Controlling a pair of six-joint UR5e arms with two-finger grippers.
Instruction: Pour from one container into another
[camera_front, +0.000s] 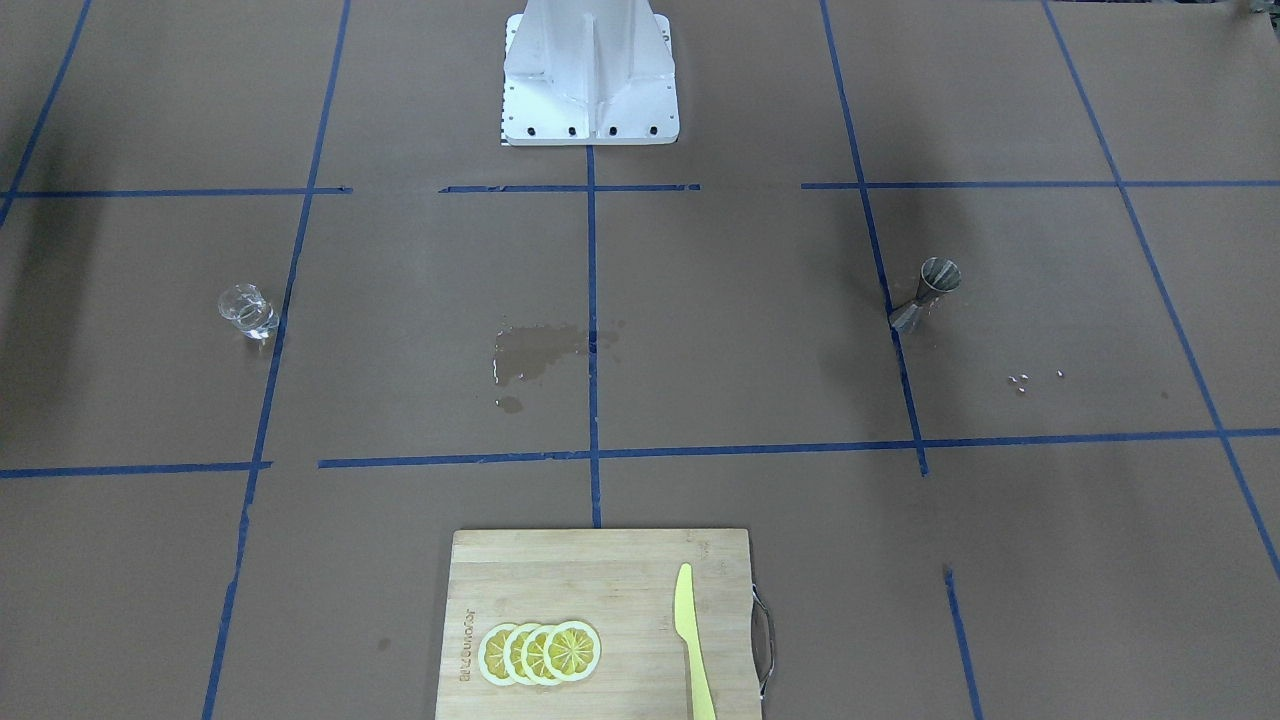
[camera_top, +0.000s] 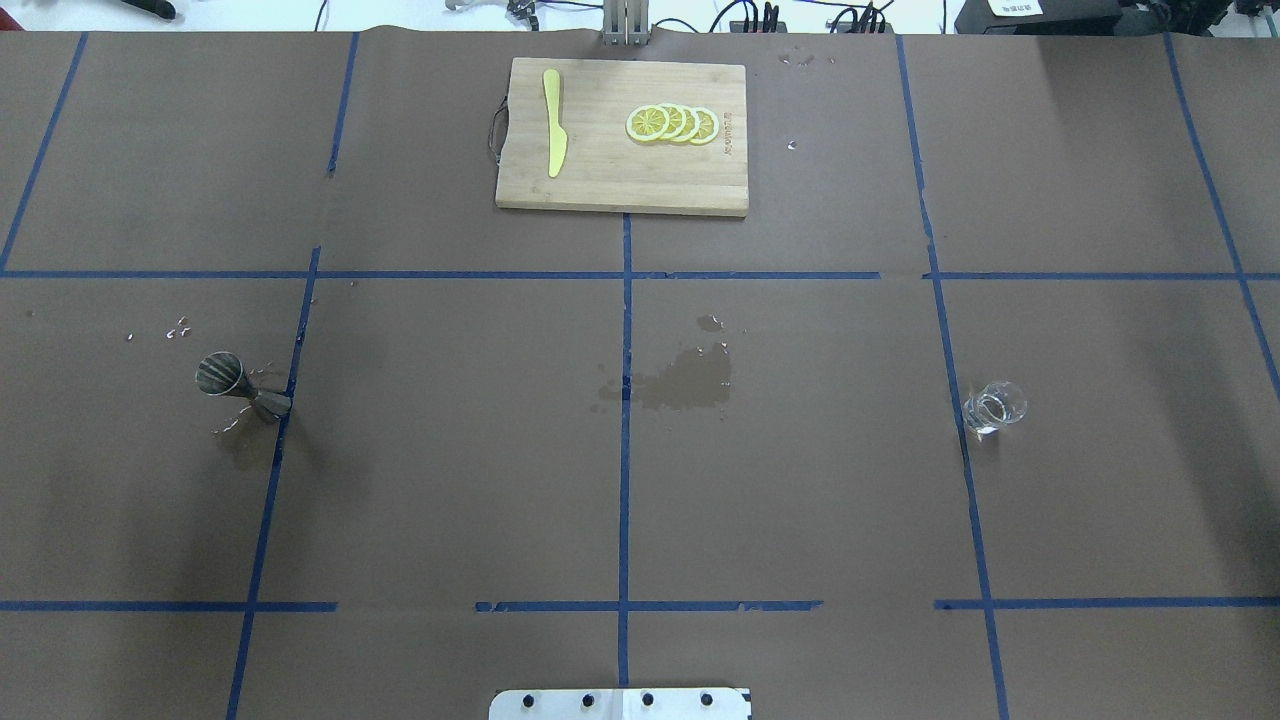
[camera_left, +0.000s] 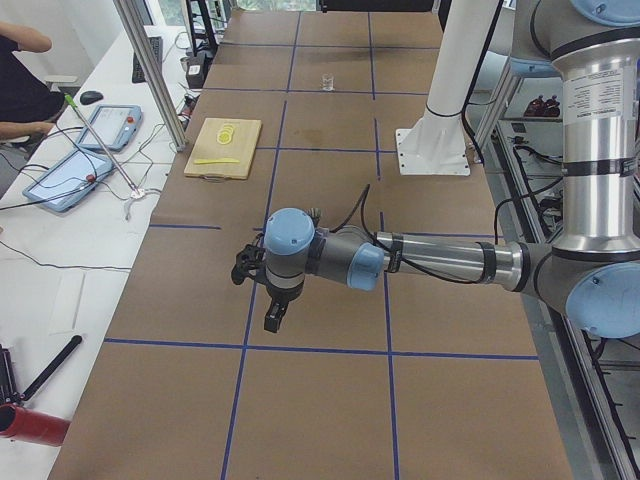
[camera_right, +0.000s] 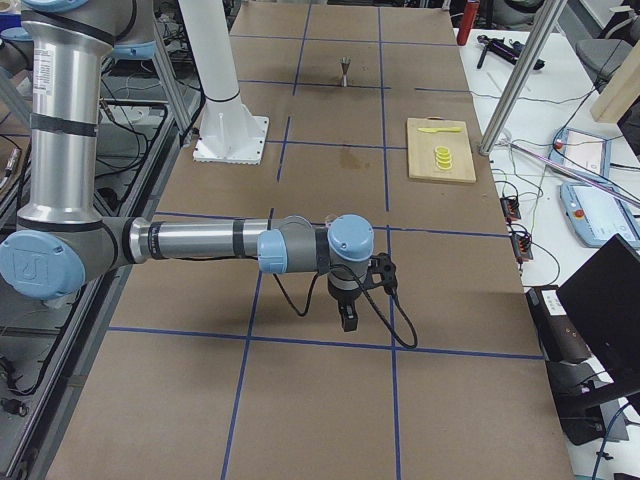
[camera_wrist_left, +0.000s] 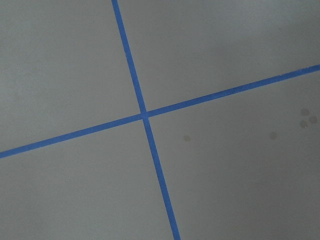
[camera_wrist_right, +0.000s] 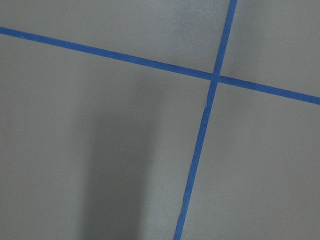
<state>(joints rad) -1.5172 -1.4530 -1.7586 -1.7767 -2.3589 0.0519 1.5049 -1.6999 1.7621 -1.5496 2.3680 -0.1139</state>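
Well, the glass cup (camera_top: 993, 407) stands at the robot's right, the steel jigger (camera_top: 240, 385) well apart at its left, likely one per arm. The left gripper (camera_left: 274, 318) and right gripper (camera_right: 347, 316) hold neither; both are wide open.

Overhead camera: behind the base (camera_top: 620, 703), facing forward and down. Front-facing camera: opposite, looking steeply down. Both share the cutting board (camera_top: 620, 180), at 12 o'clock overhead and 6 o'clock front-facing. Side cameras look along the surface (camera_left: 320, 400) from each end. Wrist cameras: close over tape crossings (camera_wrist_left: 145, 116).
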